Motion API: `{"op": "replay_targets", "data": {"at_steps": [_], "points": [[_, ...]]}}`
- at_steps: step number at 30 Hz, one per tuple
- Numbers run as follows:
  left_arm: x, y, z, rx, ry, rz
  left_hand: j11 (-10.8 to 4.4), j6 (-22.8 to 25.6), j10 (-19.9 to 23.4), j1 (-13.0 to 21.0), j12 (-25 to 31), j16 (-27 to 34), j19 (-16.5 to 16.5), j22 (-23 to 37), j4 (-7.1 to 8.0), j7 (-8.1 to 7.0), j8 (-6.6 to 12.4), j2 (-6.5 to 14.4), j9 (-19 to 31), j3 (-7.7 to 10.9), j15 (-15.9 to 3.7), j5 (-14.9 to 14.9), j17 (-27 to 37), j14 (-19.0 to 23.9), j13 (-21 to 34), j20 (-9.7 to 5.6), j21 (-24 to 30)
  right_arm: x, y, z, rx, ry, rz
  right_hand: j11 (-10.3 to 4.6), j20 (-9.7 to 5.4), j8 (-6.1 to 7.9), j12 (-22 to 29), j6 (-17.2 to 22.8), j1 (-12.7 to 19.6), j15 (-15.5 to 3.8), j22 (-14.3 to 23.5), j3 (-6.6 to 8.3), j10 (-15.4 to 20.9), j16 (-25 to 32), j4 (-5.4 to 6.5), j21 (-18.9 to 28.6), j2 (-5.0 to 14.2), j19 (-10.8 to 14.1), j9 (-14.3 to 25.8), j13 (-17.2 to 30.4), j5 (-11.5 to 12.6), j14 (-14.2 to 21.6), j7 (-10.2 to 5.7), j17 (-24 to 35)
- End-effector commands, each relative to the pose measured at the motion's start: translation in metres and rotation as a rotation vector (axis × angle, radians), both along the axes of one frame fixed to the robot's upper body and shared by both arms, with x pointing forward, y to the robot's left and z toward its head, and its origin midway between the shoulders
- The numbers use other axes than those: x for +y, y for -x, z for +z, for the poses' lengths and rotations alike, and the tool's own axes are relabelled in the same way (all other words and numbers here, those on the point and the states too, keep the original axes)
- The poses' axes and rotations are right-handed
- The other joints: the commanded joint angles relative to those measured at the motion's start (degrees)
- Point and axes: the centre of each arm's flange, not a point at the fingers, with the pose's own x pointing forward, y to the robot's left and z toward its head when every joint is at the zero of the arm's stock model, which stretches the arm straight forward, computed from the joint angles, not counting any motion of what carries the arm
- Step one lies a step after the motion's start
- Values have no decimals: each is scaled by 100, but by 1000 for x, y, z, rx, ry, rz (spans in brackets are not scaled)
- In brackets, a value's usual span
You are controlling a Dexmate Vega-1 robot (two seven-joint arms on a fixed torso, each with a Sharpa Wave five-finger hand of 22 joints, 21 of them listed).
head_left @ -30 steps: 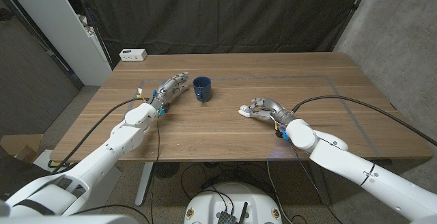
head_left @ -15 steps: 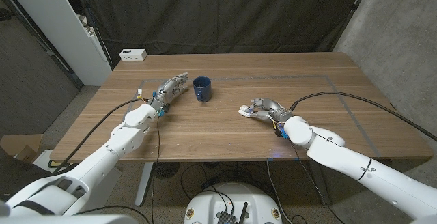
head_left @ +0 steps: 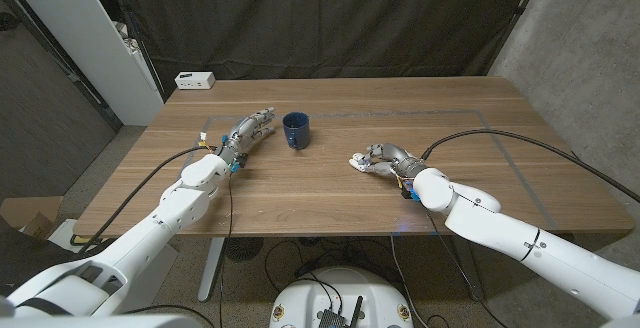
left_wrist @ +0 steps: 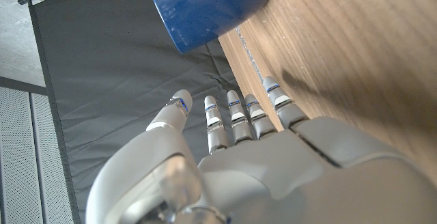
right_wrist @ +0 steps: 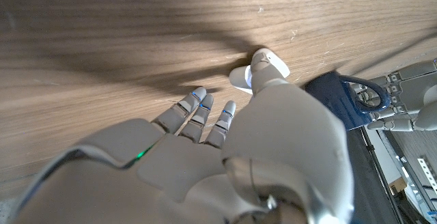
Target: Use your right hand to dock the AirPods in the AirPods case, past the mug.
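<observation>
Head view is showing the wooden desk (head_left: 330, 193) across the middle of the frame, with the right hand (head_left: 383, 159) lying just right of centre, its arm coming in from the lower right corner. Its fingers (head_left: 368, 154) are curling over a small white object (head_left: 355, 163) at their left tip; whether this is the AirPods case or the earbuds themselves is too small to tell, and I cannot tell if the fingers are actually gripping it or only touching it. In the right wrist view the same white object (right_wrist: 240, 77) is sitting on the desk just beyond the thumb tip (right_wrist: 268, 65), while the other fingers (right_wrist: 198, 108) are reaching forward with narrow gaps between them.

Left of centre in the head view, the blue mug (head_left: 295, 130) is standing upright, well apart from the right hand. The left hand (head_left: 249, 132) is lying just beside the mug on its left, fingers stretched out and close together, holding nothing. In the left wrist view those fingers (left_wrist: 234, 115) are pointing toward the mug (left_wrist: 208, 9), near it but not touching.

A small white box (head_left: 194, 80) is sitting at the desk's upper left corner in the head view.
</observation>
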Motion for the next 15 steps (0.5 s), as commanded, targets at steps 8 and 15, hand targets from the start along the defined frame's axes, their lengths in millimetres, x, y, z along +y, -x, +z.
{"op": "replay_targets", "data": {"at_steps": [8,15], "points": [[5,3,-3,-1,0,-2,7,-2,-1,-53,40,1,21,25,6,-7,-11,-25,16,-21,35,24,22,-27,4,35,-11,3,5,0,-46,19,5,-38,-52,167,127,394,-106,-795,26,-60,324,86,24,87,-57,133,67,13,18,229,27,-24],[8,4,-4,-3,2,-1,18,-26,-9,-63,37,1,26,26,7,33,-19,-37,16,-29,35,23,23,-36,3,34,-11,4,8,0,-89,-7,21,-12,-59,173,184,412,-147,-839,26,-92,492,144,36,106,-58,204,92,9,27,355,36,-29]]}}
